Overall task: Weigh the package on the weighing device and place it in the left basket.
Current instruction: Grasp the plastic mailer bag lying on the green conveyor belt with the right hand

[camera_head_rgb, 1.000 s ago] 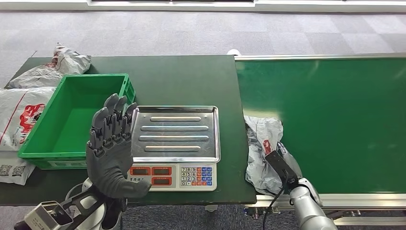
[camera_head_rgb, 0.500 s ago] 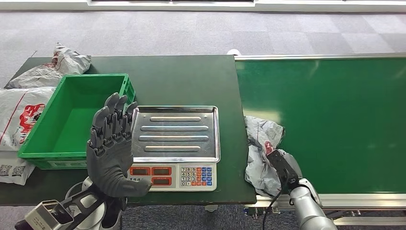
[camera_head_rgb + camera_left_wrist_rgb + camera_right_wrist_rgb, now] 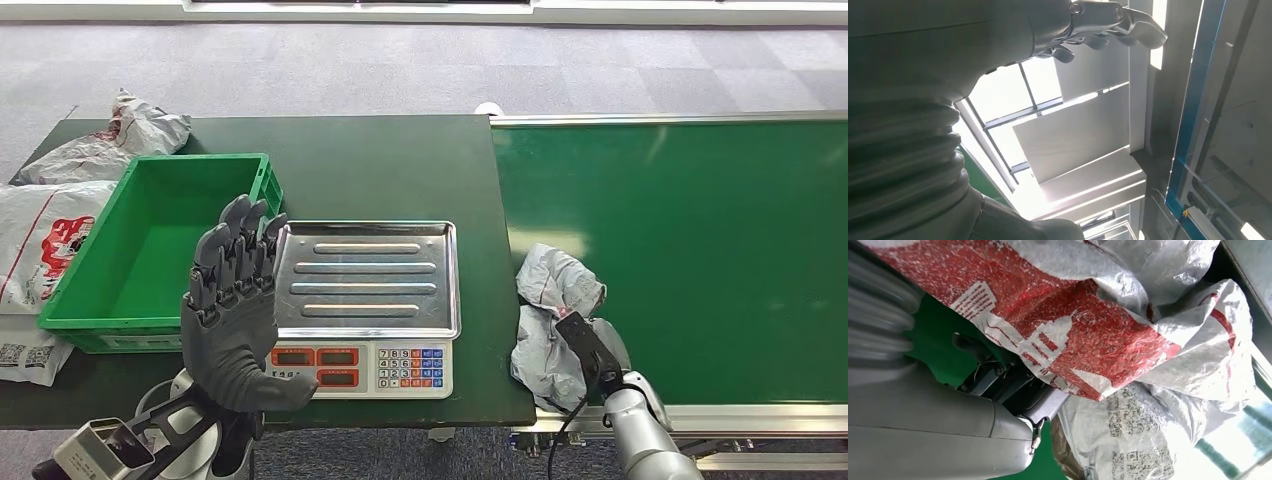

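Right hand (image 3: 590, 350) is gripping the crumpled grey package (image 3: 550, 320) at the near left corner of the green conveyor belt (image 3: 700, 250), just beside the scale (image 3: 365, 300), while the left hand (image 3: 232, 310) is hovering open by the basket (image 3: 150, 250). At the right wrist, dark fingers (image 3: 998, 377) are clutching the package's (image 3: 1088, 340) soft, slippery film, which looks light and limp, so bunched folds are probably offering the surest hold.

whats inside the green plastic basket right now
The green plastic basket shows only its bare green floor, no package. Its near right corner is hidden behind the raised left hand, so that spot cannot be checked.
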Available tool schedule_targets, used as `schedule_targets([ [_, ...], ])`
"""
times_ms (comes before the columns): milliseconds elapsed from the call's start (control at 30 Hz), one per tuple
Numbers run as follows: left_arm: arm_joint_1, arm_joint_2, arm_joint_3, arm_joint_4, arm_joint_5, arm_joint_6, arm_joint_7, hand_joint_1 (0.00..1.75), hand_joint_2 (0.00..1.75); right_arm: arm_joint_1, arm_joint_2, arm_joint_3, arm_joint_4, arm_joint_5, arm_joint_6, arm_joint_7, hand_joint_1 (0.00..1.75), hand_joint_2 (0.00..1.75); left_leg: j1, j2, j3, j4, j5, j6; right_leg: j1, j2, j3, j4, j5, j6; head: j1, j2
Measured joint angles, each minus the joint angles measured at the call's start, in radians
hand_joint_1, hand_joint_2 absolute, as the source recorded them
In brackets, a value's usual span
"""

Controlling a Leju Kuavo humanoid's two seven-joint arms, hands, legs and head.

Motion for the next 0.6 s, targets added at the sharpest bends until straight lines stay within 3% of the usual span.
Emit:
schedule_targets([
  [233,0.0,0.001,0.0,0.0,-0.002,0.002,0.0,0.0,1.75,0.003,0.002,0.01,-0.006,-0.01,-0.012,-0.006,1.75,1.75,0.0,0.0,0.0,0.0,0.0,0.0,0.0,0.0,0.0,0.0,0.0,0.0,0.0,0.0],
  [300,0.002,0.001,0.0,0.0,-0.007,0.006,0.0,0.0,1.75,0.022,0.01,0.026,-0.048,-0.08,-0.034,-0.022,1.75,1.75,0.0,-0.001,0.0,0.0,0.0,0.0,0.0,-0.001,0.0,0.0,0.0,0.0,0.0,0.0],
  [467,0.013,0.003,0.0,-0.004,-0.012,0.017,0.0,0.0,1.75,0.145,0.059,0.197,-0.431,-0.417,-0.085,-0.037,1.75,1.75,0.0,-0.001,-0.001,0.0,0.0,0.0,0.0,-0.002,-0.001,0.0,0.0,0.0,0.0,0.0],
  [600,0.018,0.003,0.0,-0.006,-0.02,0.017,0.0,0.0,1.75,0.208,0.103,0.322,-0.779,-0.461,-0.071,-0.018,1.75,1.75,0.0,0.0,-0.002,0.0,0.0,0.0,0.0,-0.001,-0.003,0.0,-0.001,0.0,0.0,0.0],
])
